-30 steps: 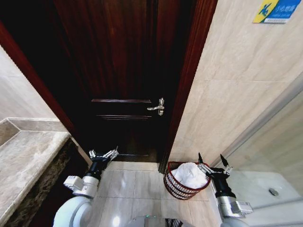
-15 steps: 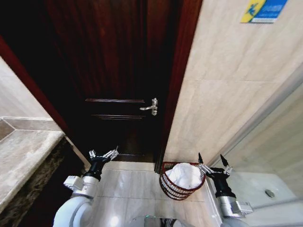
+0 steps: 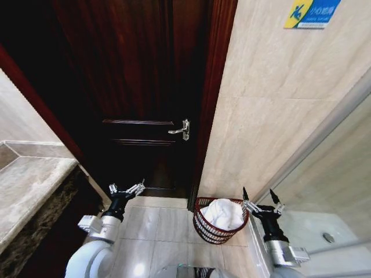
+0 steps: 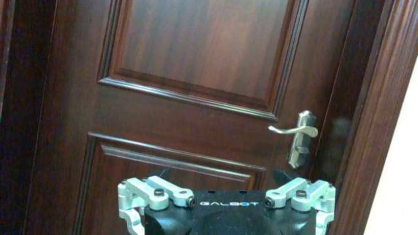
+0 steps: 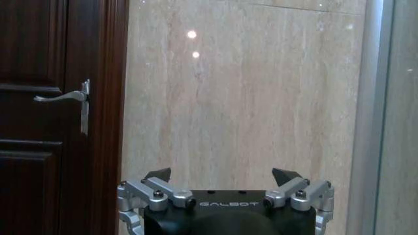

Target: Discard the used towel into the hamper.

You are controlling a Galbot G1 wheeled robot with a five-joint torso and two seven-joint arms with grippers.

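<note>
White towel (image 3: 223, 212) lies already inside the hamper (image 3: 207, 227), just left of my right gripper (image 3: 259, 203), whose jaws are spread and empty. My left gripper (image 3: 127, 189) is spread too, toward the dark door (image 3: 139, 87). I keep both arms tucked. Compared with before, the whole view has turned right.

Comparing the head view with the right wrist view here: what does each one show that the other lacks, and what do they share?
Head view alone: the hamper on the floor tiles with a white towel inside it, the left gripper raised and open by the door, a stone counter, and a wall sign. Right wrist view alone: light reflections on the wall tile. Both: the open right gripper, the dark door with its lever handle, and the beige tiled wall.
</note>
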